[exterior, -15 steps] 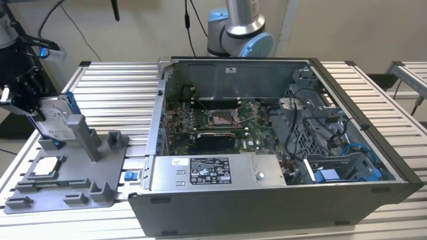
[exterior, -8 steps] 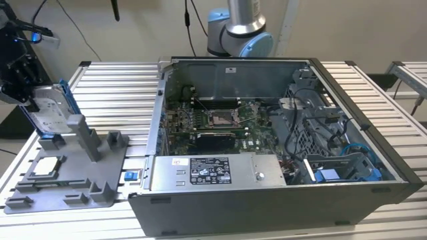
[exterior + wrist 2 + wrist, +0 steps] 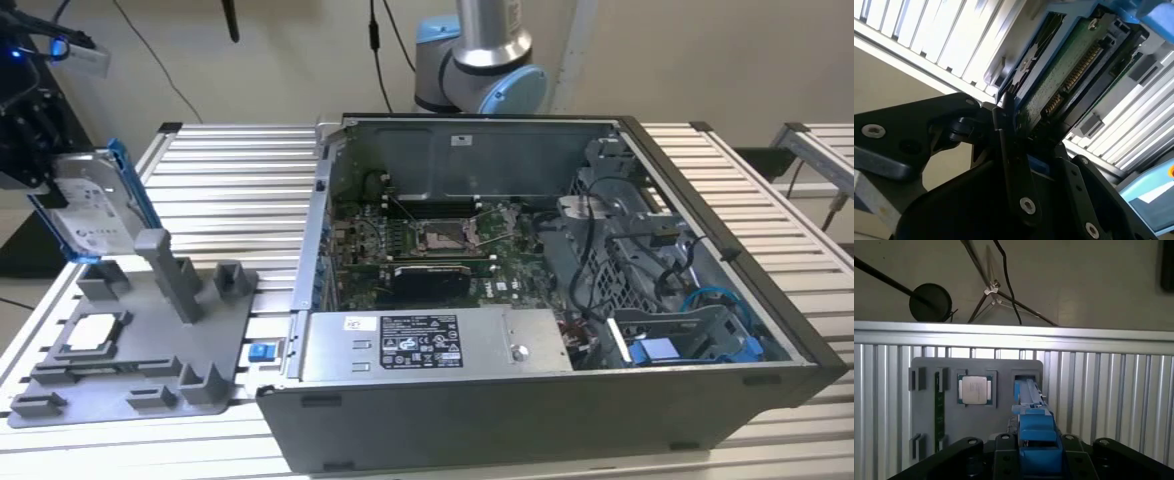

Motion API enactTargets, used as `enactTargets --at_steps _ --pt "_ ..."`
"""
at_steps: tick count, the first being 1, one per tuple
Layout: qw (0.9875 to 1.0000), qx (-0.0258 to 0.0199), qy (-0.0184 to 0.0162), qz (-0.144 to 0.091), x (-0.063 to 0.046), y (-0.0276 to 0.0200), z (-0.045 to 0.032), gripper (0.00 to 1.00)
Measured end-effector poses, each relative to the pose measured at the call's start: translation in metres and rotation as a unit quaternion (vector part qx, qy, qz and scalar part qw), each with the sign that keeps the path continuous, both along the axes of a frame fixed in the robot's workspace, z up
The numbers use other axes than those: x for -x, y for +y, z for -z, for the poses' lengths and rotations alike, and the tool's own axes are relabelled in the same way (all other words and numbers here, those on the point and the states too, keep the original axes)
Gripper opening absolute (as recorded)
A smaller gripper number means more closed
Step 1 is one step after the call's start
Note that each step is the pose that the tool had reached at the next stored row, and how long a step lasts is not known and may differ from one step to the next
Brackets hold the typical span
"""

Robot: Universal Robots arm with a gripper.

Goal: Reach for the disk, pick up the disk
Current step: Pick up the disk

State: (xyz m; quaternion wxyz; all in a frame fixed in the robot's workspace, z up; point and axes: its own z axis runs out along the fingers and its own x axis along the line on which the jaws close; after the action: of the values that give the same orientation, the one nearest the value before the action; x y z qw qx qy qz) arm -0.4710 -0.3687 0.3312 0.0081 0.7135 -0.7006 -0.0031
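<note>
We see gripper (image 3: pixel 1016 127) clamped on disk (image 3: pixel 91 205), upright just above grey fixture (image 3: pixel 147 350). We'd lift straight up, grip firm, clear of fixture posts.

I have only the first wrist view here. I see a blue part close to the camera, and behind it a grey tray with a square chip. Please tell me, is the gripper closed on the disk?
Observer: Yes. In the second wrist view the gripper is shut on one edge of the disk, green circuit board side showing.
Operator: How does the disk stand?
Observer: In the exterior view it is nearly upright, white label facing that camera, at the edge of the grey tray on the exterior view's left.
Operator: Is anything near it?
Observer: The open computer case stands to the exterior view's right of the tray, apart from the disk.
</note>
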Motion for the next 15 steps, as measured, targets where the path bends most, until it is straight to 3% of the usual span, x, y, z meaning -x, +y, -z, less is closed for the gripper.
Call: enactTargets --at_steps 15 --pt "1.0000 0.0000 0.0001 0.000 0.000 0.0000 -0.0361 0.00"
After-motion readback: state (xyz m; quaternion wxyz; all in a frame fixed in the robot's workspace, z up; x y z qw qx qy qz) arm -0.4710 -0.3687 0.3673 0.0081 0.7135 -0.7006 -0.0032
